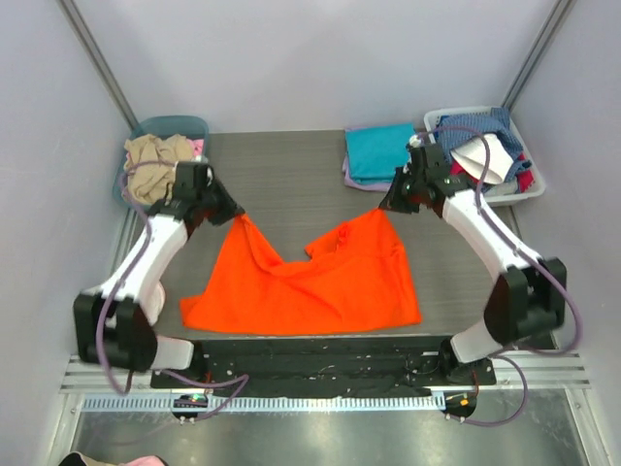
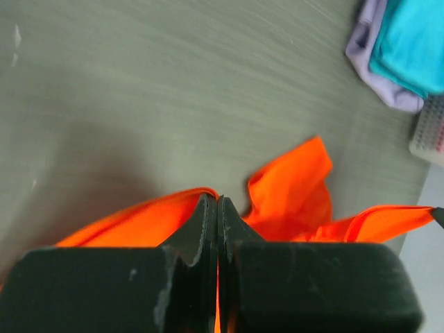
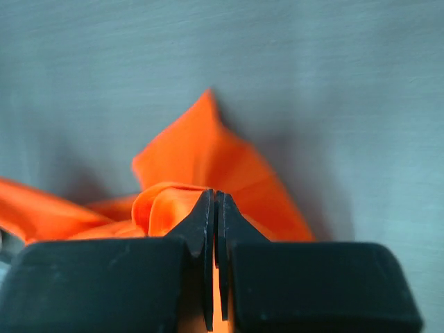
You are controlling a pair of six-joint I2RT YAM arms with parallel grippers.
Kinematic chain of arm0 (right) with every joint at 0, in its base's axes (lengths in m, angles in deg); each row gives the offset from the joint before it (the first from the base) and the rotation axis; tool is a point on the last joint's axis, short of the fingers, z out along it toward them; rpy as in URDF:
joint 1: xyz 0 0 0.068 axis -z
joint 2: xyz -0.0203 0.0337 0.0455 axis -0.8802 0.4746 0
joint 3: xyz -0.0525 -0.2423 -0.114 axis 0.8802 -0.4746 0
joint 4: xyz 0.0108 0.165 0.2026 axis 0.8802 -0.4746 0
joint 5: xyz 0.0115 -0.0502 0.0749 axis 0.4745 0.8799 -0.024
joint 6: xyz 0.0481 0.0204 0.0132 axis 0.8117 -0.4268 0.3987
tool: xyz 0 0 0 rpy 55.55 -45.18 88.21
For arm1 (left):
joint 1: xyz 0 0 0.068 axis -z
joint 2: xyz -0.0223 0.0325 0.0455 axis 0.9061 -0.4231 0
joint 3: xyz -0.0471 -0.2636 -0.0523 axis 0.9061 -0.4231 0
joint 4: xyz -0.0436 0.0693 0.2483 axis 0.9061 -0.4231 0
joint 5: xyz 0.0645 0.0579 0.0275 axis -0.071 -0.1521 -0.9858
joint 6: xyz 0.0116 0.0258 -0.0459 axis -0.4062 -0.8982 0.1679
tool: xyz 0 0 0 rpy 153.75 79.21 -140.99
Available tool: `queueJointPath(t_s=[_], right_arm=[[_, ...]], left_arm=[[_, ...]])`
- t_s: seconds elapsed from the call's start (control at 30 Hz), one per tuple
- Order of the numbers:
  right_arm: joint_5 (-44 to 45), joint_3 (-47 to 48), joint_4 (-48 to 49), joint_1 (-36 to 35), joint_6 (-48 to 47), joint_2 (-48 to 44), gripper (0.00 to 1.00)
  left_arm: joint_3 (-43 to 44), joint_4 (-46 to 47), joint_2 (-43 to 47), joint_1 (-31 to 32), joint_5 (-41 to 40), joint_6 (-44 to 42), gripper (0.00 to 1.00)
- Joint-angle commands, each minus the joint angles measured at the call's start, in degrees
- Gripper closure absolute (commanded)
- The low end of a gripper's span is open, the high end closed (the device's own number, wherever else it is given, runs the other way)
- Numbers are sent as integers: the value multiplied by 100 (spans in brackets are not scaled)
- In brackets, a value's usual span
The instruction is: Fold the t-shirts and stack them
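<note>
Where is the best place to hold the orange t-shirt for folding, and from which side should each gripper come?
Its two far corners, one per gripper, each from its own outer side. The orange t-shirt lies spread, near edge flat on the table, so those corners are thin, free points. The left gripper and right gripper are shut on them.

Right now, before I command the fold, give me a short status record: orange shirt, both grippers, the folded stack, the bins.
orange shirt: unfolded, far corners raised, middle sagging, near part flat on table
left gripper: shut on orange shirt, far-left corner
right gripper: shut on orange shirt, far-right corner
teal shirt: folded, on top of lavender shirt, far right of table
left bin: holds tan cloth
right bin: holds mixed clothes
</note>
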Motion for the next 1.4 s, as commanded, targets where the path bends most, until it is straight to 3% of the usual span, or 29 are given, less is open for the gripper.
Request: queueJointPath(t_s=[0.0, 0.07, 0.17, 0.27, 0.33, 0.43, 0.53, 0.67, 0.83, 1.07, 1.37], right_arm=[[-130, 2002, 821, 571, -583, 1085, 99], [-245, 3237, 489, 625, -768, 1369, 99], [-499, 4811, -74, 624, -1041, 1599, 99], [-675, 5764, -461, 607, -1235, 1459, 99], [-877, 5856, -507, 616, -1261, 1205, 99], [-1220, 5208, -341, 598, -1270, 432, 99], [-1369, 3978, -164, 589, -1261, -499, 99], [-1651, 1724, 151, 546, -1060, -1510, 99], [-1652, -162, 109, 265, -682, -2460, 99], [-1583, -1850, 38, -244, -66, -2813, 99], [-1264, -2282, -436, -632, 4, -2672, 99]], left_arm=[[2092, 1127, -1760, -38, -129, -518, 100], [3529, 828, -2248, -29, 177, -536, 100], [5008, 397, -2496, -12, 477, -405, 100], [5934, 37, -2225, -3, 715, -299, 100], [6060, -96, -1700, -3, 768, -325, 100], [5465, -96, -978, -3, 716, -535, 100], [3652, 79, 372, -3, 558, -843, 100], [1674, 107, 1333, -3, 382, -975, 100], [-430, 1, 2064, -3, 233, -678, 100], [-1699, -429, 2680, -3, -329, 114, 100], [-1981, -966, 2856, -3, -840, 396, 100]])
